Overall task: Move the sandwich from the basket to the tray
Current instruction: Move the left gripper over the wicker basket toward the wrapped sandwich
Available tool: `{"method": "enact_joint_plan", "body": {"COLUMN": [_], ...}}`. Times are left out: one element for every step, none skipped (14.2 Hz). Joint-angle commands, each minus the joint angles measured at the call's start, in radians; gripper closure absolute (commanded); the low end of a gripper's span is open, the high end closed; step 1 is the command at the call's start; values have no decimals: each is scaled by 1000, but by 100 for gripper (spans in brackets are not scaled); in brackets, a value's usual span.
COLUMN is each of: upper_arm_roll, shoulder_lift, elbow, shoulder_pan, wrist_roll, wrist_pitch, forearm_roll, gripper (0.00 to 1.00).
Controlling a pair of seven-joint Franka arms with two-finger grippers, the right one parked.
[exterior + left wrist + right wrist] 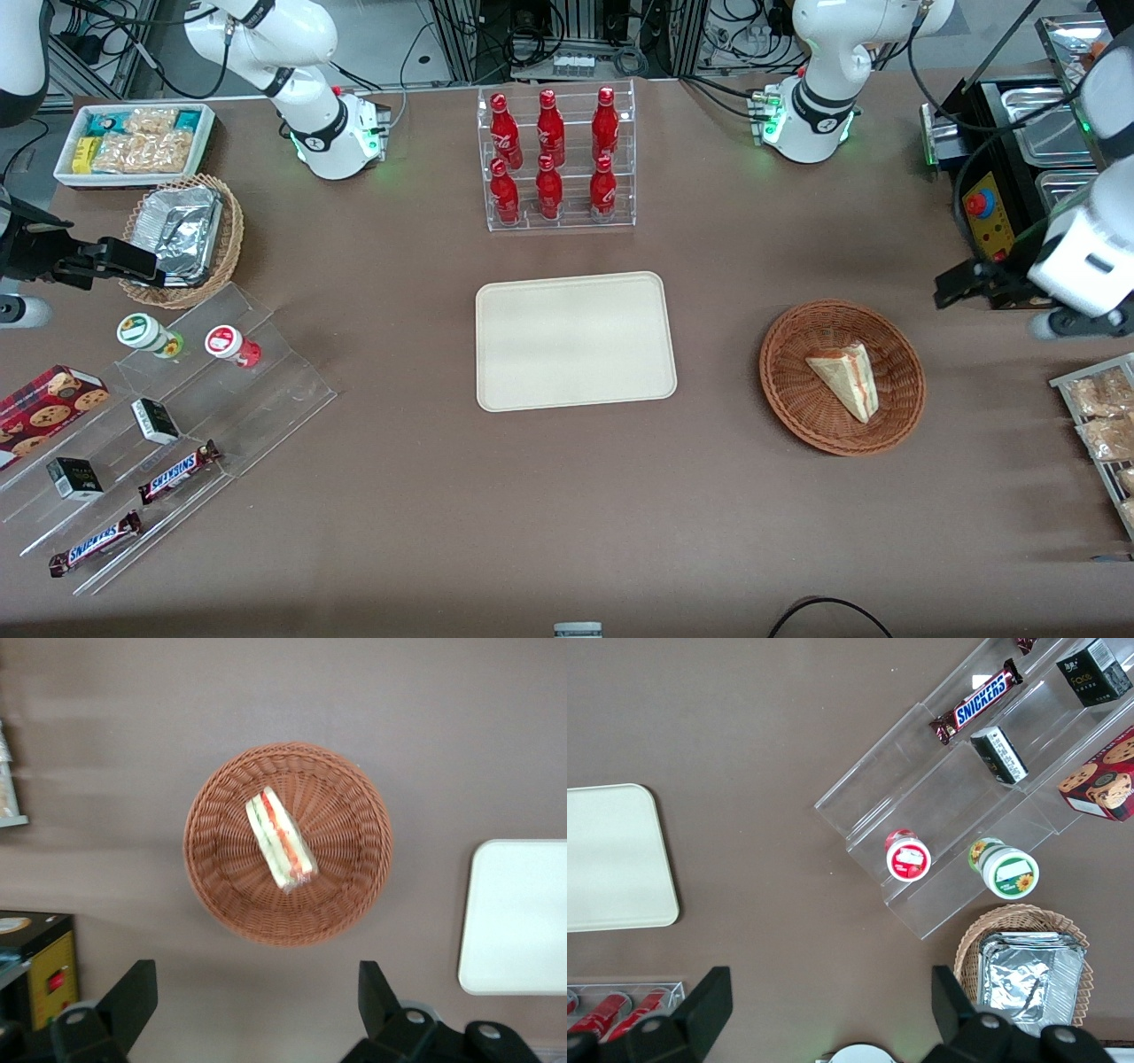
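Even overhead light, soft shadows, sandwich (pixel 282 840) slightly blurred

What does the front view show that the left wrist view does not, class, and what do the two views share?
Of the two, only the front view shows the rack of red bottles, the Snickers bars and the foil-lined basket. Both views show the gripper, open and high above the table beside the wicker basket, but only the left wrist view shows the sandwich's red and green filling edge-on. Both show the sandwich lying in that basket, with the empty tray apart from it.

woven wicker basket (pixel 350 828), matt smooth tray (pixel 574 341)
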Motion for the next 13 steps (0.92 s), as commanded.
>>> {"method": "enact_joint_plan", "body": {"upper_arm_roll": [-7, -10, -13, -13, -13, -13, -13, -13, -13, -13, -13, -13, -13], "shoulder_lift": [3, 18, 37, 52, 61, 77, 84, 83, 78, 69, 68, 74, 80], "elbow": [-114, -131, -142, -149, -156, -166, -185, -224, -269, -307, -315, -321, -330], "shoulder_pan": [2, -4, -21, -38, -41, -41, -42, -42, -42, -42, -44, -44, -44], "wrist_roll": [-127, -183, -247, -301, -329, -335, -339, -364, -391, -425, -442, -442, -442], "wrist_pitch": [112, 143, 174, 192, 202, 203, 222, 272, 329, 367, 370, 372, 380], "forearm_roll": [6, 9, 9, 11, 9, 6, 9, 9, 11, 11, 11, 14, 36], "gripper": [0, 0, 0, 0, 0, 0, 0, 0, 0, 0, 0, 0, 0]}}
